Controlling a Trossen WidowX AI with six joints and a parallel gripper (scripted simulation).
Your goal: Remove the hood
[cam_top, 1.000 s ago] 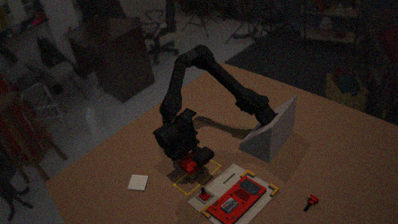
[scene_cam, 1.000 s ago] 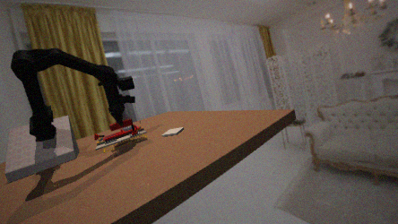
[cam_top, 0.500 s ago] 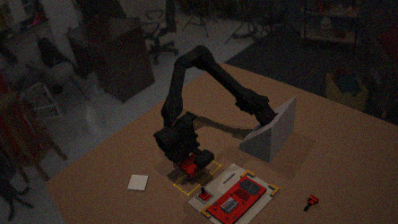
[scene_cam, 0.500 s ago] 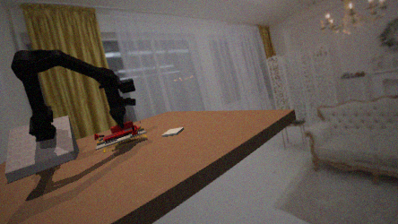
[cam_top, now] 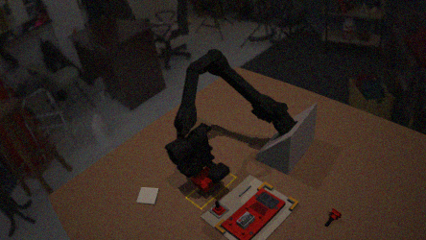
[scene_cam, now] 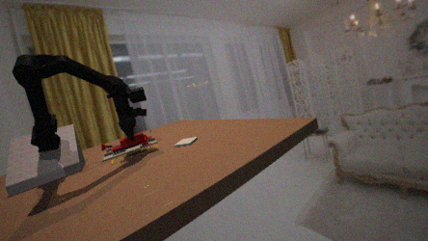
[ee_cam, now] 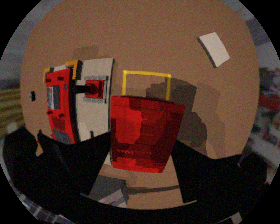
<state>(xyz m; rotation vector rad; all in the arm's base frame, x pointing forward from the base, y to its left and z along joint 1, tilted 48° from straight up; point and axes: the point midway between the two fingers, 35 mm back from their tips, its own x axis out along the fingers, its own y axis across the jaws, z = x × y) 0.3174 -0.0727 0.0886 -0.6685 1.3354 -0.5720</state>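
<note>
The red hood (cam_top: 203,180) (scene_cam: 127,142) (ee_cam: 147,127) is between the fingers of my gripper (ee_cam: 142,138), which is shut on it. The hood is held above the table, off the car. The marked area is a yellow outline (cam_top: 194,204) (ee_cam: 147,73) on the table. In the top view the hood appears over its back part; in the wrist view it hides the outline's near part. The red car body (cam_top: 259,215) (ee_cam: 62,107) lies on a pale board (cam_top: 249,181) (ee_cam: 93,122) beside the outline, its dark inner parts showing.
A small red block with a dark post (cam_top: 219,208) (ee_cam: 94,89) stands on the board near the outline. A white tile (cam_top: 148,195) (scene_cam: 186,142) (ee_cam: 215,49) lies beyond the outline. A red and black tool (cam_top: 333,216) lies past the car. A grey angled block (cam_top: 290,143) stands by the arm's base.
</note>
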